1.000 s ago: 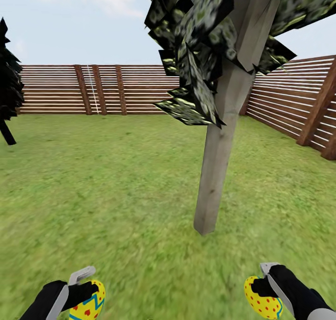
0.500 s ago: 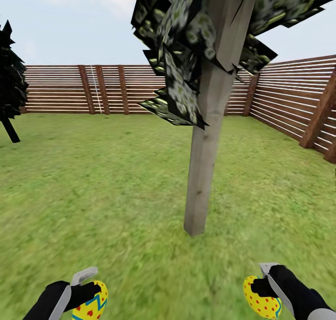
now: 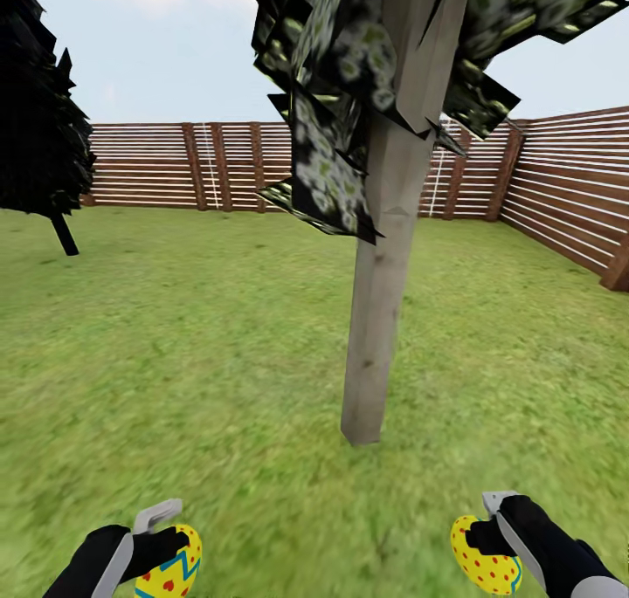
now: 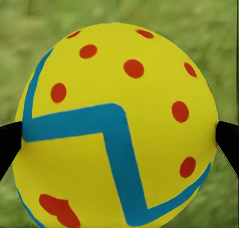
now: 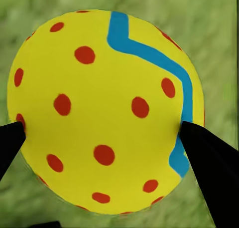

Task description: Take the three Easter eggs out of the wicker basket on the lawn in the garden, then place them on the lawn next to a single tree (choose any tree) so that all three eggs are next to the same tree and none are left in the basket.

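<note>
Pinching one egg (image 3: 170, 567) in the left end effector (image 3: 166, 553) and another egg (image 3: 485, 559) in the right end effector (image 3: 487, 541), the robot faces the tree (image 3: 376, 353) rising at twelve o'clock on the lawn (image 3: 175, 362), slightly nearer the right.

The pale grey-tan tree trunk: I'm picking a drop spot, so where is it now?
In the head view the pale grey-tan tree trunk stands upright on the green lawn, just right of centre, ahead of both egg-holding hands, with the brown slat fence behind.

Fenced garden: lawn (image 3: 175, 336), tree (image 3: 376, 319), slat fence (image 3: 559, 196).
</note>
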Robot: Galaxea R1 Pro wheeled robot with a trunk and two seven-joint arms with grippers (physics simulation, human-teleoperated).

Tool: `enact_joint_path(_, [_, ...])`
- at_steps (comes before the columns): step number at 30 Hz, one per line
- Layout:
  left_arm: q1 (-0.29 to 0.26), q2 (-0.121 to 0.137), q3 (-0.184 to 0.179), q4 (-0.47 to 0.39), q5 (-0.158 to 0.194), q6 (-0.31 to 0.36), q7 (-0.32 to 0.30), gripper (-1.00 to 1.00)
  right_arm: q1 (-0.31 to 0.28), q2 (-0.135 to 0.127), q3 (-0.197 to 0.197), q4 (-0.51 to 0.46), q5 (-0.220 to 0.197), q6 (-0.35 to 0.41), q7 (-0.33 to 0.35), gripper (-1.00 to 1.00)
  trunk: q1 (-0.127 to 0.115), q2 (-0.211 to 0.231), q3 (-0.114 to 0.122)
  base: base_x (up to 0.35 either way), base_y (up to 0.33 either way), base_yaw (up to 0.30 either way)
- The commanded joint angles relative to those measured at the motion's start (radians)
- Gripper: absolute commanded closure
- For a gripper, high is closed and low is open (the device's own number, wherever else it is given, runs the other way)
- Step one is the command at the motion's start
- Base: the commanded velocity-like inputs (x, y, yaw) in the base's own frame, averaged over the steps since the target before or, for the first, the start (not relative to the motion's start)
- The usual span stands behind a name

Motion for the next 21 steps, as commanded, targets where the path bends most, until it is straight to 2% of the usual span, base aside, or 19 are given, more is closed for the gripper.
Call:
enact_joint_path(1, [0.0,-0.001,0.003,0.001,-0.002,0.006,-0.004,1.0,-0.001,0.002,0.006,-0.001,-0.003,0.003,-0.001,1.0,0.0,0.0,-0.001,0.0,-0.34,0.025])
enact_joint_path(21, [0.0,-0.015,0.003,0.017,-0.002,0.006,-0.005,1.0,0.0,0.003,0.006,-0.001,-0.004,0.003,-0.002,1.0,0.0,0.0,-0.001,0.0,-0.34,0.001])
